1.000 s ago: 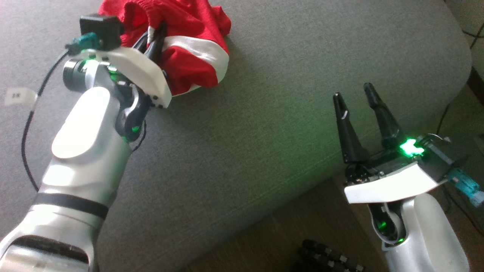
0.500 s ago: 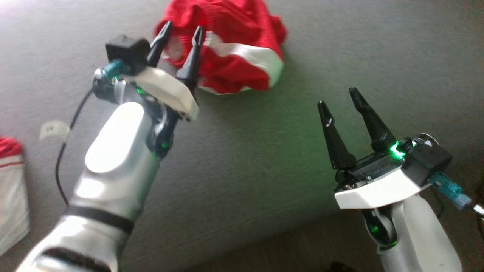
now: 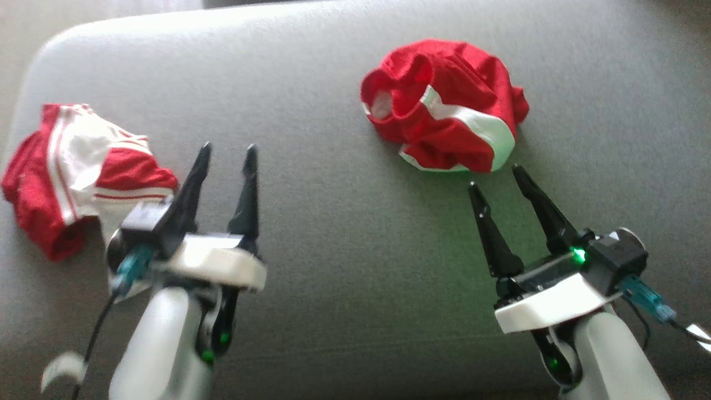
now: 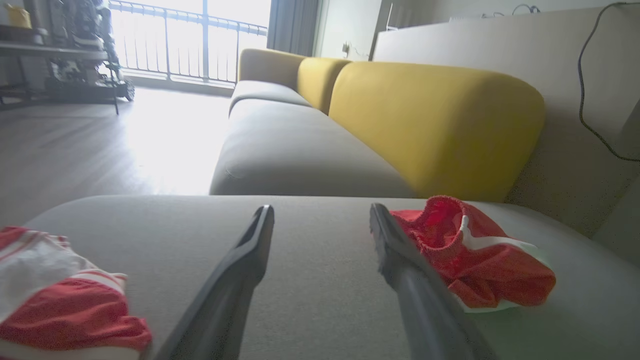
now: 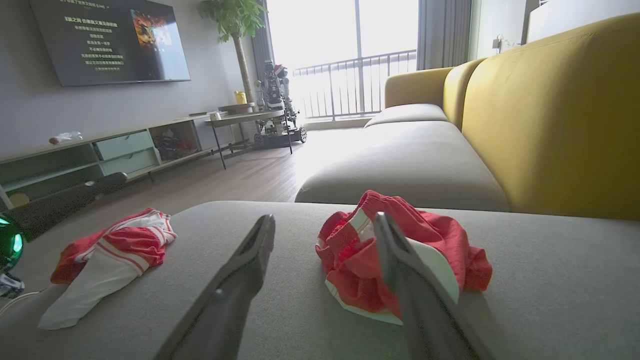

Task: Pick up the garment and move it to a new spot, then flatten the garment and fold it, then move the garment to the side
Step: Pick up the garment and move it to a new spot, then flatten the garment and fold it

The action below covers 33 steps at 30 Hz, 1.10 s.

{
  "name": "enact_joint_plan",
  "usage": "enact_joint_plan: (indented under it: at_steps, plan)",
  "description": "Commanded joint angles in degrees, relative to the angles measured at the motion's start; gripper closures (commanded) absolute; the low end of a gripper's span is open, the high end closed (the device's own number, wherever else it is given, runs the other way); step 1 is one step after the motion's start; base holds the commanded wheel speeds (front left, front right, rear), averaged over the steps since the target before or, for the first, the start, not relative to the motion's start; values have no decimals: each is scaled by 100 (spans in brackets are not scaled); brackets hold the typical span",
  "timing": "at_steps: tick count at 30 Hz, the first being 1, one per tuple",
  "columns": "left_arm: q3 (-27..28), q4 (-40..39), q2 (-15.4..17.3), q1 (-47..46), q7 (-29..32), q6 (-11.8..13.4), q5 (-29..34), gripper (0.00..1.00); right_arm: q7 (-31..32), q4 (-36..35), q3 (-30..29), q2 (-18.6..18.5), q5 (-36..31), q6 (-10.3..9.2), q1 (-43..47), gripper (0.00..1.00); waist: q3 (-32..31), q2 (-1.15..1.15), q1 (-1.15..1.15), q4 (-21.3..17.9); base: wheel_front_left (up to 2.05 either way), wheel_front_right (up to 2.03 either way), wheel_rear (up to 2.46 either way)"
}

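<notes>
The red shorts (image 3: 444, 105) lie crumpled on the far right of the grey sofa cushion (image 3: 333, 233), their legs bunched under and hard to trace. Just near of them the right gripper (image 3: 494, 176) points far, fingers apart and empty. The left gripper (image 3: 228, 147), blurred, is likewise spread and empty, beside a second red-and-white garment (image 3: 72, 172) at the left.

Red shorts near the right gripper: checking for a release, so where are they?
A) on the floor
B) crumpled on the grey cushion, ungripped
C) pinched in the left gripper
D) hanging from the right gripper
B: the red shorts lie crumpled on the grey cushion, and the left gripper and right gripper are both open and empty.
</notes>
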Motion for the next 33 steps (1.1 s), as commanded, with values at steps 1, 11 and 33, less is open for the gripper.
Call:
enact_joint_plan:
  at_steps: [1, 11, 33]
  plan:
    - [285, -357, 69, 61, -68, 42, 107, 0, -55, -159, 76, -37, -16, -1, -10, 0, -285, 0, 1, 236, 0, 0, 0]
    - [1007, -1470, -115, 1639, -68, 248, 647, 0, -55, -139, -401, -37, -170, -1, 481, 0, -832, 0, 1, 369, 0, 0, 0]
    - [1344, -1675, -177, 2331, -69, 130, 1282, 0, -55, -208, -623, -37, -230, -1, 926, 0, -1160, 0, 1, 369, 0, 0, 0]
